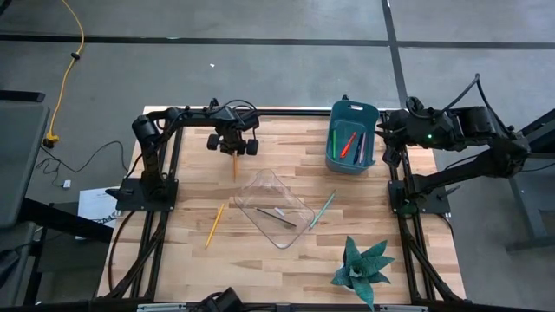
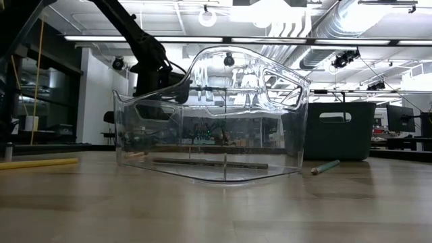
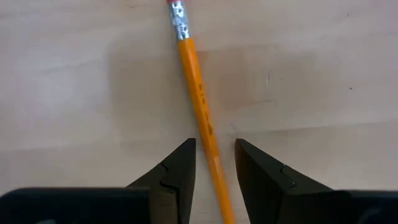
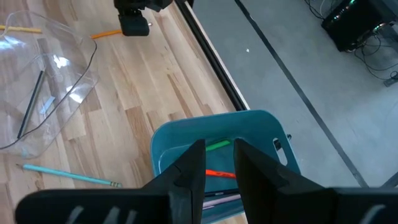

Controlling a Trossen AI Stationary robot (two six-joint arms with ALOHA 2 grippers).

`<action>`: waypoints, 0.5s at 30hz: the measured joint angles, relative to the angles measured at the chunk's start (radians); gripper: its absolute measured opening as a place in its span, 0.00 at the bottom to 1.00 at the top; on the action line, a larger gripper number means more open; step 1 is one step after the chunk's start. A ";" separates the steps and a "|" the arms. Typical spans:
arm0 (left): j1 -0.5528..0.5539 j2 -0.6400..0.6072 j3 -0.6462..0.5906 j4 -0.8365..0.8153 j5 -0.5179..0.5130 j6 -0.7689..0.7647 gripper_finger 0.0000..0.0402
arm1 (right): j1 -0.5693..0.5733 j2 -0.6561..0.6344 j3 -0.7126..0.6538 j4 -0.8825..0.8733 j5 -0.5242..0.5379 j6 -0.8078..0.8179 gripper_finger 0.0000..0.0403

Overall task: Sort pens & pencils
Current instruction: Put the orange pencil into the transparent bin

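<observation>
My left gripper (image 1: 233, 149) (image 3: 214, 146) is open and low over the table's far left. Its fingers stand on either side of a yellow-orange pencil (image 3: 196, 81) (image 1: 234, 166) that lies flat on the wood, eraser end (image 3: 178, 15) pointing ahead of the fingers. A second yellow pencil (image 1: 214, 224) (image 2: 37, 163) and a pale teal pencil (image 1: 323, 210) (image 4: 68, 175) also lie flat on the table. Red-orange (image 4: 219, 173) and green pens (image 4: 217, 145) lie in the teal bin (image 1: 352, 160). My right gripper (image 4: 216, 146) (image 1: 382, 130) is open above that bin, holding nothing.
A clear plastic bin (image 1: 276, 206) (image 2: 209, 115) stands mid-table with a dark stick (image 1: 276, 214) (image 2: 209, 163) on its bottom. A teal plant ornament (image 1: 362, 269) sits at the near right. The second yellow pencil lies between the clear bin and the left arm's frame.
</observation>
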State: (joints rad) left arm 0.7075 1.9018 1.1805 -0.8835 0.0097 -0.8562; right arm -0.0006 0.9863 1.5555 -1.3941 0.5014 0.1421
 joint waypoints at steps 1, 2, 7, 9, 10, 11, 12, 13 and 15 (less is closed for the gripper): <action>0.000 0.000 0.000 0.001 0.000 0.000 0.25 | 0.000 0.000 0.000 0.000 0.000 0.006 0.19; 0.000 0.000 0.000 0.002 -0.002 0.000 0.25 | 0.000 0.000 0.000 0.000 0.000 0.008 0.19; -0.001 0.000 0.000 0.004 -0.002 0.005 0.25 | 0.000 0.000 0.000 0.000 0.000 0.012 0.19; -0.001 0.000 0.000 0.004 -0.002 0.010 0.25 | 0.000 0.000 0.000 0.000 0.000 0.014 0.19; -0.001 0.000 0.000 0.004 -0.002 0.011 0.25 | 0.000 0.000 0.000 0.000 0.000 0.015 0.19; -0.001 0.000 0.000 0.003 -0.002 0.011 0.25 | 0.000 0.000 0.000 0.000 0.000 0.015 0.19; -0.001 0.000 0.000 0.004 -0.002 0.011 0.25 | 0.000 0.000 0.000 0.000 0.000 0.014 0.19; -0.001 0.000 0.000 0.005 -0.002 0.011 0.25 | 0.000 0.000 0.000 0.000 0.000 0.014 0.19; -0.001 0.000 0.000 0.006 -0.002 0.013 0.25 | 0.000 0.000 0.000 0.000 0.000 0.014 0.19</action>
State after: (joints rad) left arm 0.7067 1.9015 1.1805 -0.8777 0.0078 -0.8436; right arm -0.0006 0.9867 1.5555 -1.3941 0.5014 0.1566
